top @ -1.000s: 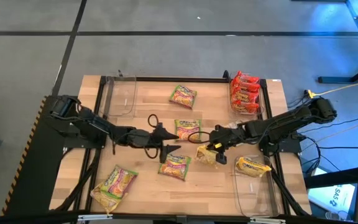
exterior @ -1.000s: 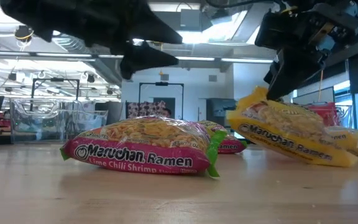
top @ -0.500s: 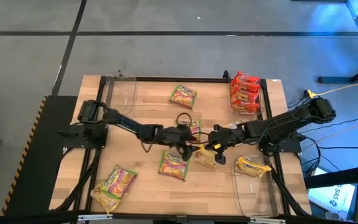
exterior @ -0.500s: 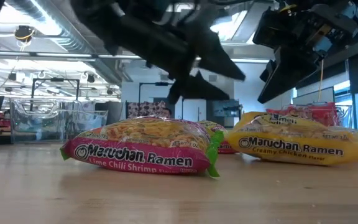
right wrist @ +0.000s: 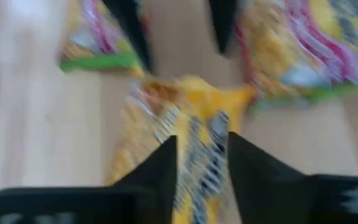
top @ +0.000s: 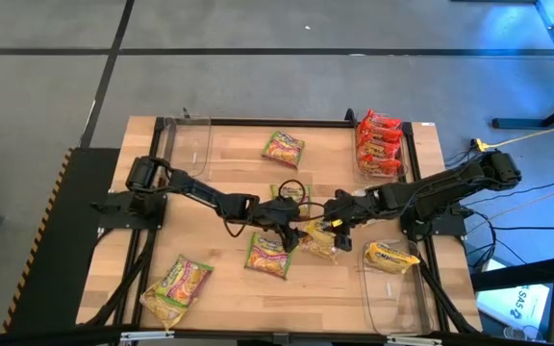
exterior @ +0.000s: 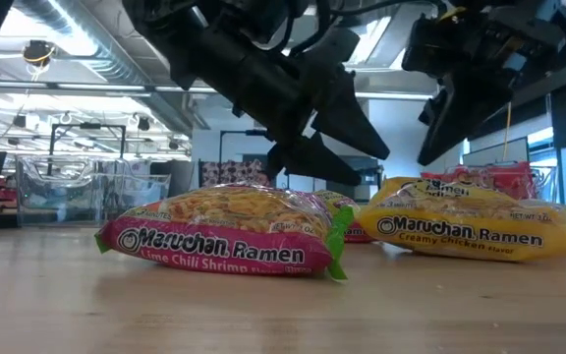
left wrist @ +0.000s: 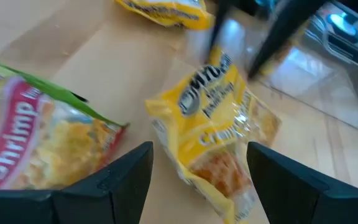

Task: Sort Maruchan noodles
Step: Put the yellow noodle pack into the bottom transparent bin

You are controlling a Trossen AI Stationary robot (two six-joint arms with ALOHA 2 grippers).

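A yellow Maruchan packet (top: 317,240) lies flat on the table's middle, also seen in the low view (exterior: 470,228). My left gripper (top: 294,234) is open just to its left, fingers in the air above the packet's end (left wrist: 213,124) without touching. My right gripper (top: 333,226) hovers open just above the packet's right part (exterior: 435,147). A green-pink packet (top: 268,256) lies flat beside my left gripper. Other green-pink packets lie at the far middle (top: 284,147), under my left arm (top: 290,195) and at the near left (top: 175,288).
Red-orange packets (top: 378,144) are stacked in the clear bin at the far right. Another yellow packet (top: 390,257) lies in the clear bin at the near right (top: 392,298). A third clear bin (top: 186,144) stands at the far left. Both arms meet over the table's middle.
My right gripper held the yellow packet lifted and tilted, then opened and let go; the packet now lies flat on the table. My left arm swung toward the table's right, past the green-pink packet, and its open gripper came close to the yellow packet.
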